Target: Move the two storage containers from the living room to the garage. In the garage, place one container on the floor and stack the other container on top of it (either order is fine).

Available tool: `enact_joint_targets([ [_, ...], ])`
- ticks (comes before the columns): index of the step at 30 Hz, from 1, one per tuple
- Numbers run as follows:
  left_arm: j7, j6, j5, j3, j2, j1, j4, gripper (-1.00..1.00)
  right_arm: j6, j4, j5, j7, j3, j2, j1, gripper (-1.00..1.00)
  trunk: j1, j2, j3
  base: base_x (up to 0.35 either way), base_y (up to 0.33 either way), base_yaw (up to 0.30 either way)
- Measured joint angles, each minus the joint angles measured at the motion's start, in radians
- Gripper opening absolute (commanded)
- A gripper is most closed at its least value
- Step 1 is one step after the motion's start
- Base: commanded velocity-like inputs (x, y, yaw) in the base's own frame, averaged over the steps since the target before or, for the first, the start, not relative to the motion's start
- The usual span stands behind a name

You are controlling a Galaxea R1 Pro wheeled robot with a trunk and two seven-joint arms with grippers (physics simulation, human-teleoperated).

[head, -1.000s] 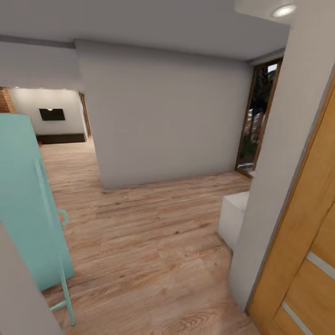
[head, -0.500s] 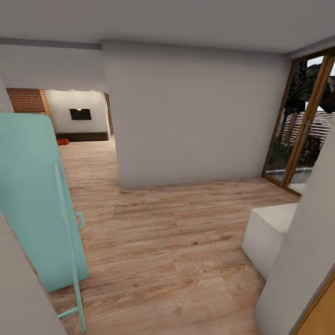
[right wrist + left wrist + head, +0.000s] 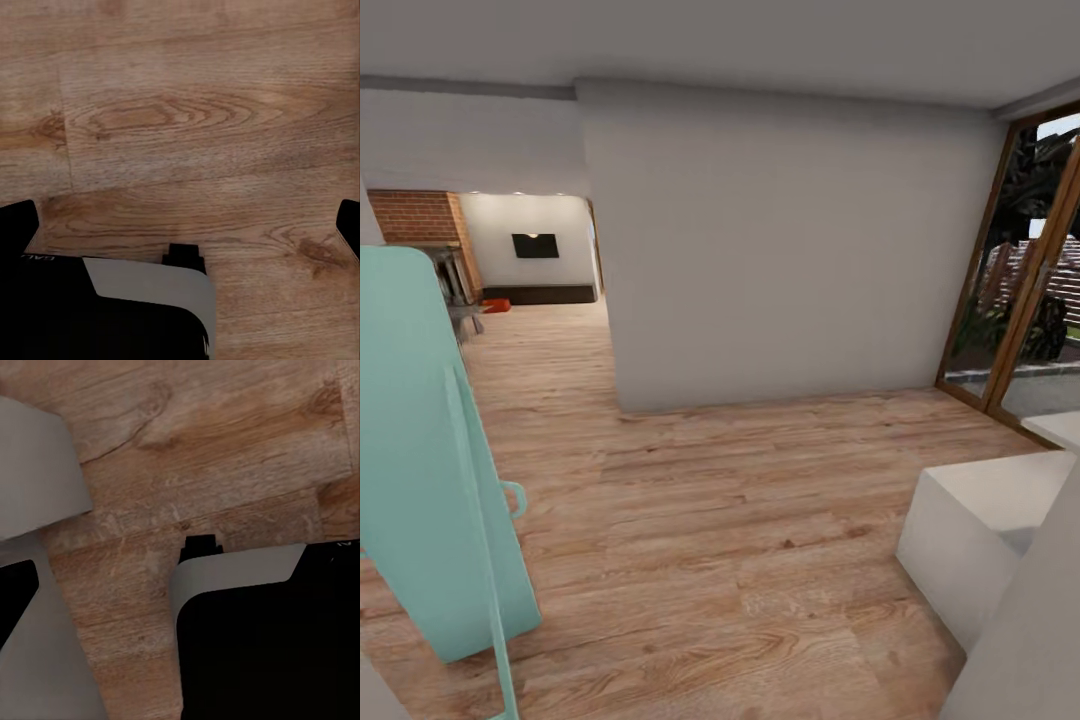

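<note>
The head view looks along a hallway of pale wood-plank flooring (image 3: 700, 520). A plain grey wall block (image 3: 780, 240) occupies the centre, from 12 o'clock to 2 o'clock. At 9 o'clock a mint-green panel (image 3: 420, 440) with a thin frame of the same colour leans upright close to the camera. At 3 o'clock a wood-framed glass door (image 3: 1025, 270) opens onto greenery and a fence. At 4 o'clock a white block (image 3: 980, 530) stands on the planks. At 10 o'clock, far down the passage, lies the living room (image 3: 535, 260): a black wall TV (image 3: 534, 245), a long dark low cabinet (image 3: 540, 294) under it and a red-brick fireplace (image 3: 422, 218) to its left. One storage container (image 3: 495, 304), a small orange-red shape, sits on the planks just left of the cabinet's end, well apart from the robot; the second container cannot be made out. The left wrist view shows wood planks (image 3: 210, 457) with grey and black parts of the robot's body across them; the right wrist view shows the same kind of planks (image 3: 180, 127) with black and grey robot parts at the bottom and side edges. Jaw state for the left and right grippers cannot be determined from these views
</note>
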Motion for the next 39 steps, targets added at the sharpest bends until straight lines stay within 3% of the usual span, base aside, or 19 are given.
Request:
enact_joint_targets([
  [39, 0.000, 0.000, 0.000, 0.000, 0.001, -0.001, 0.000, 1.00, 0.000, 0.000, 0.004, 0.001, 0.000, 0.001, 0.000, 1.00, 0.000, 0.000, 0.000, 0.340, 0.000, 0.000],
])
